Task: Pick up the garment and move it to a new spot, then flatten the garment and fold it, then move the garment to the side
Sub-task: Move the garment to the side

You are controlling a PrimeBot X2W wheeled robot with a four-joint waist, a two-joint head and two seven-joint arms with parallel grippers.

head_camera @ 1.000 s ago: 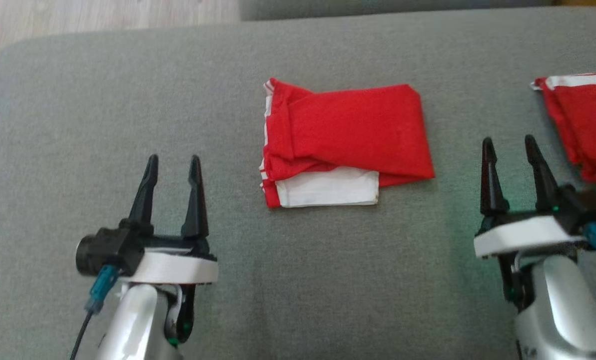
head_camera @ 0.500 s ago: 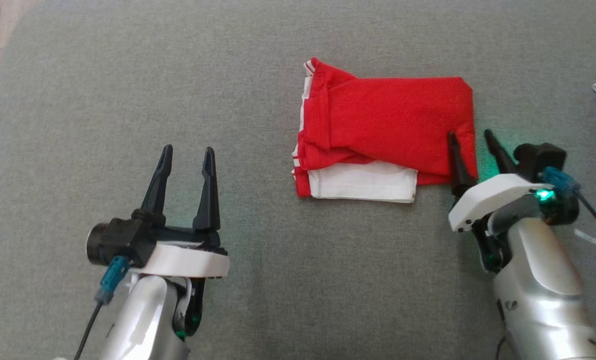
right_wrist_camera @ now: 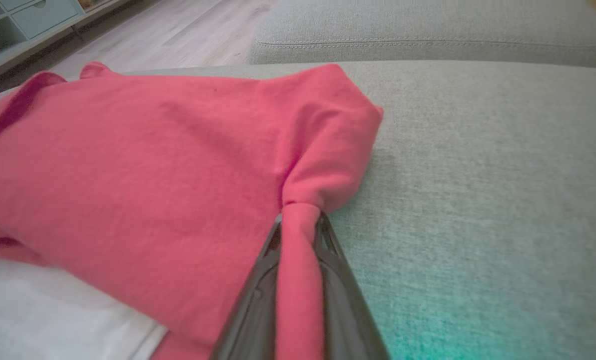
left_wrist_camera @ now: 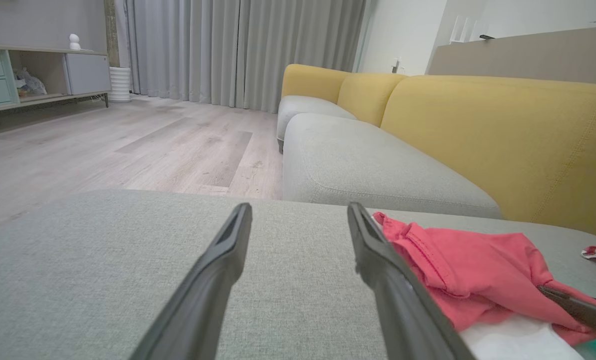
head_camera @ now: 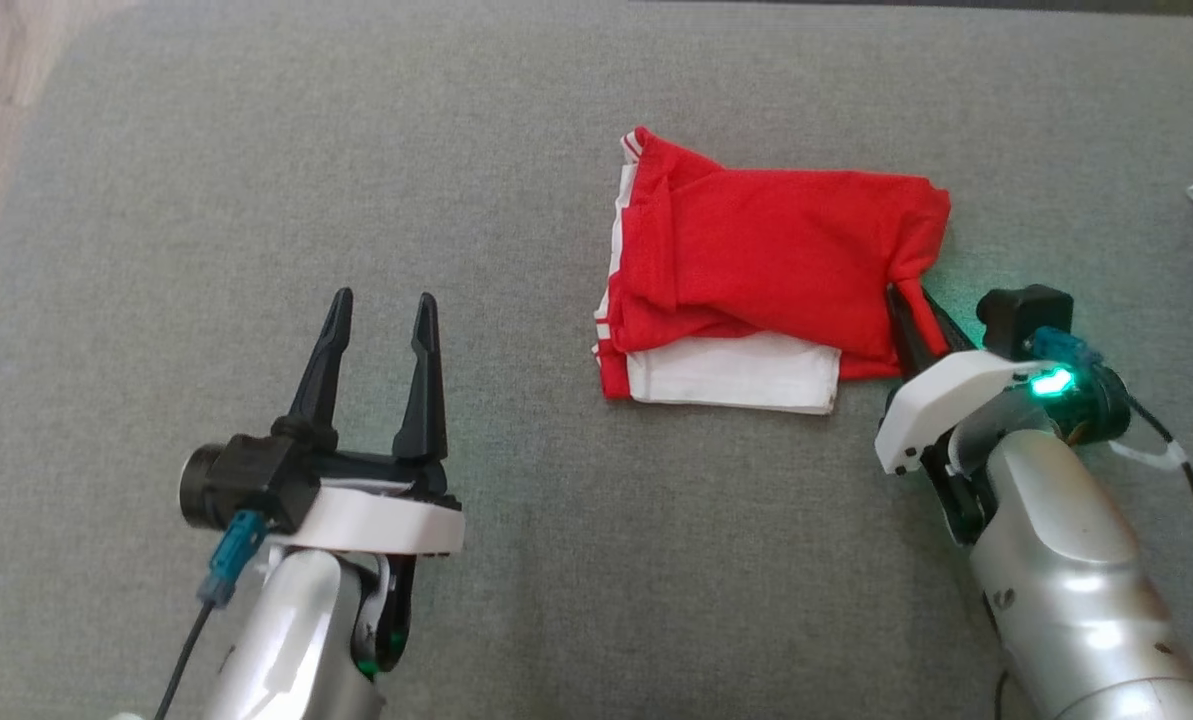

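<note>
Since the garment (head_camera: 766, 270), lying midway across the gray cushion (head_camera: 456, 150), is soft and light, it bunches where the right gripper (head_camera: 908, 300) pinches its edge. Left gripper (head_camera: 381, 310) stands spread; grip all layers.

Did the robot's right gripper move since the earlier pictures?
Yes. The right gripper went left, up to the right edge of the red garment, which it stood apart from before. Its jaws now pinch the cloth.
</note>
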